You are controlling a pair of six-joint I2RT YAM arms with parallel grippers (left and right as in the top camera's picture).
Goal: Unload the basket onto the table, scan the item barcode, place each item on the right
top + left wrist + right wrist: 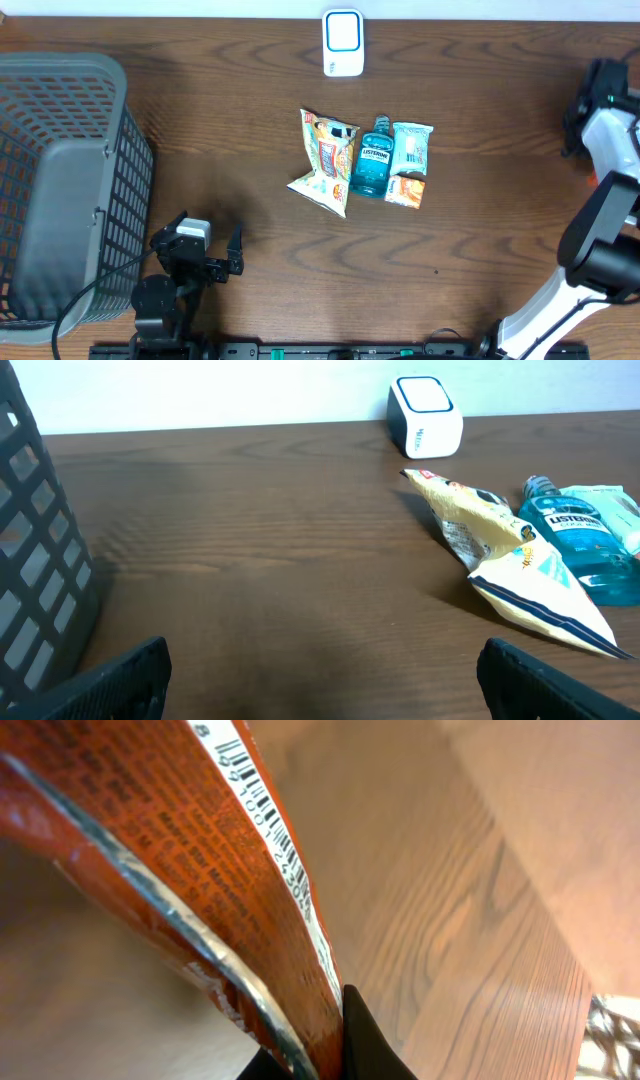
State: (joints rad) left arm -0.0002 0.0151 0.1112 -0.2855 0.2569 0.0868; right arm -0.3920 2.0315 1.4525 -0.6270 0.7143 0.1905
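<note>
My right gripper (pixel 322 1058) is shut on an orange foil packet (pixel 180 870), pinching its lower edge. The packet fills the right wrist view, and a barcode strip (pixel 268 828) runs along its side. In the overhead view my right arm (pixel 608 135) is at the far right edge, with a sliver of orange (pixel 592 180) beside it. The white scanner (pixel 343 42) with a blue face stands at the back centre, far from the packet. My left gripper (pixel 205 252) is open near the front left, its dark fingertips (pixel 120 685) wide apart over bare wood.
A grey mesh basket (pixel 60 180) stands at the left. Mid-table lie a yellow chip bag (pixel 325 160), a blue Listerine bottle (pixel 373 160), a white and teal packet (pixel 411 148) and a small orange packet (pixel 405 192).
</note>
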